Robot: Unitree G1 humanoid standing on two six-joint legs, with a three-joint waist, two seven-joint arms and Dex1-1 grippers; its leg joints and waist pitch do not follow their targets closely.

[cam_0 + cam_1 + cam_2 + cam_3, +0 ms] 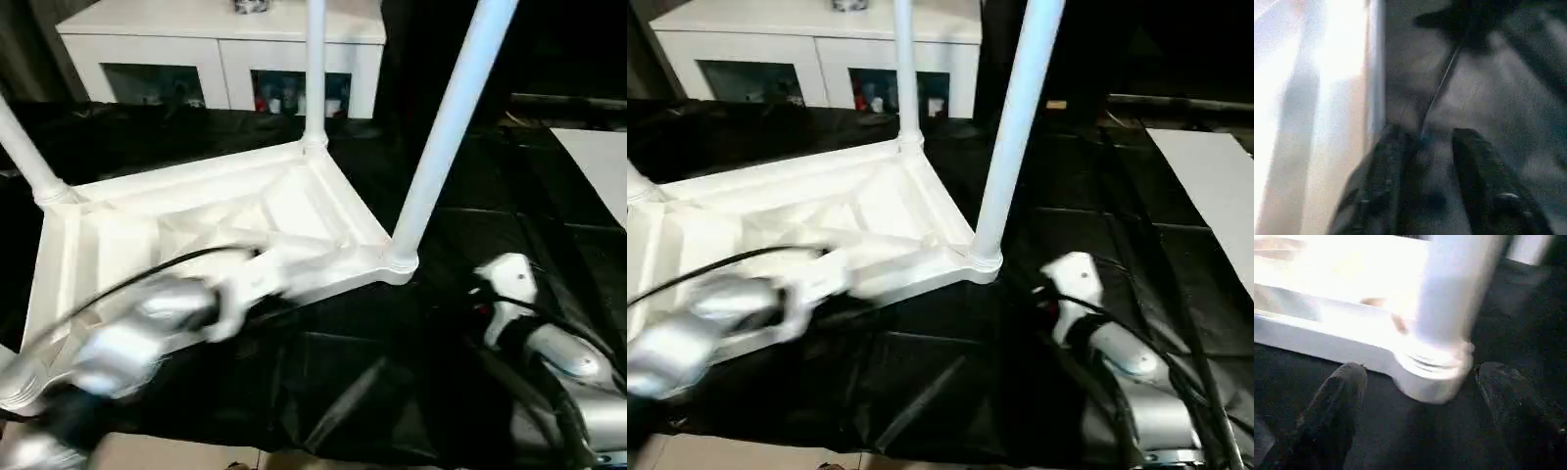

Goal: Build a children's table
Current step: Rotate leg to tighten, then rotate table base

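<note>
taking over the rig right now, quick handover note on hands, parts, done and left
Left hand: fingers apart, holding nothing, beside the near edge of the white ribbed plastic tabletop.
Right hand: open, empty, facing the near right corner socket.
The tabletop lies upside down on the black-draped work table.
Done: three white tapered tube legs stand in sockets, near right, far right, far left.
Left: the near left corner is hidden behind the left arm, so check for a fourth leg, then turn the table upright.

No writing, label, brand or number can be read on anything here; the small coloured items behind the cabinet (pixel 220 64) doors are too blurred to make out.
</note>
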